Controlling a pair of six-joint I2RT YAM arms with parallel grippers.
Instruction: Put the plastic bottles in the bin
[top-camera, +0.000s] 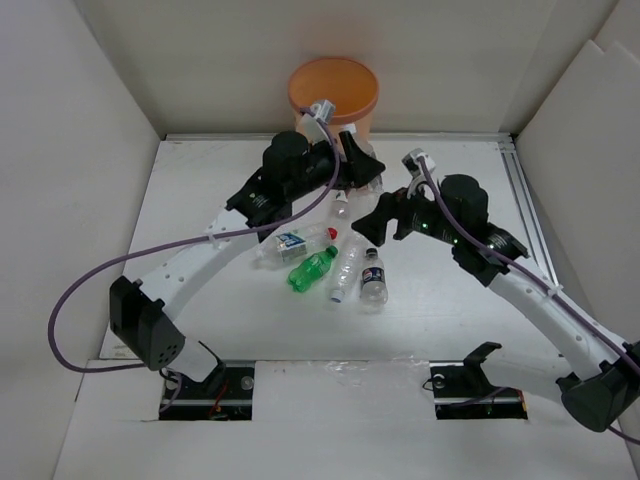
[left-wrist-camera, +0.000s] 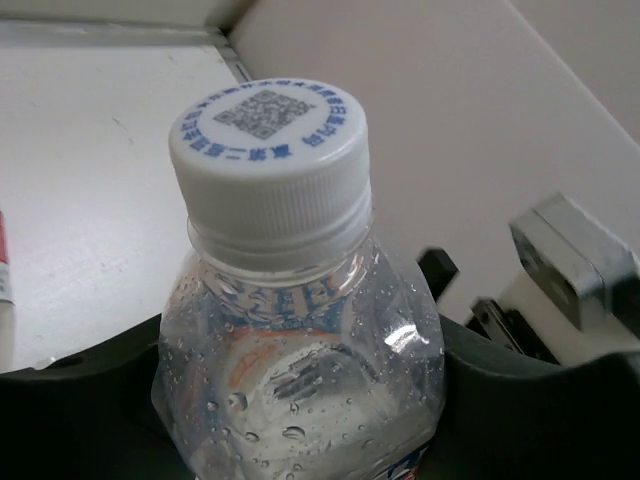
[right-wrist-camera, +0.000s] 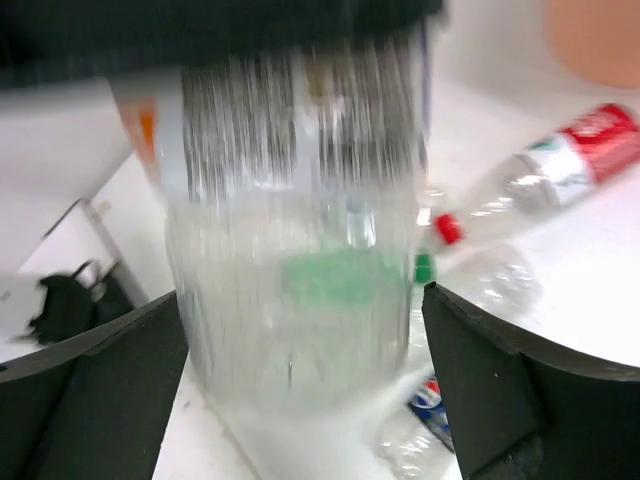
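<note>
So, bin: upper centre of the overhead frame, upright, mouth open.
Left gripper: just below the bin's rim, fingers clamped on a white-capped bottle.
Right gripper: centre of the frame, fingers flanking a blurred clear bottle; they do not grip it.
Loose bottles: 5 lying around the centre, among them a green bottle.
Advice: carry the white-capped bottle fully over the rim before opening the fingers.

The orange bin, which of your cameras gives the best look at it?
The top external view. It shows the bin from above, nearly whole, with only the left arm's wrist overlapping its near rim. The right wrist view catches just a blurred peach corner; the left wrist view shows none of it.
</note>
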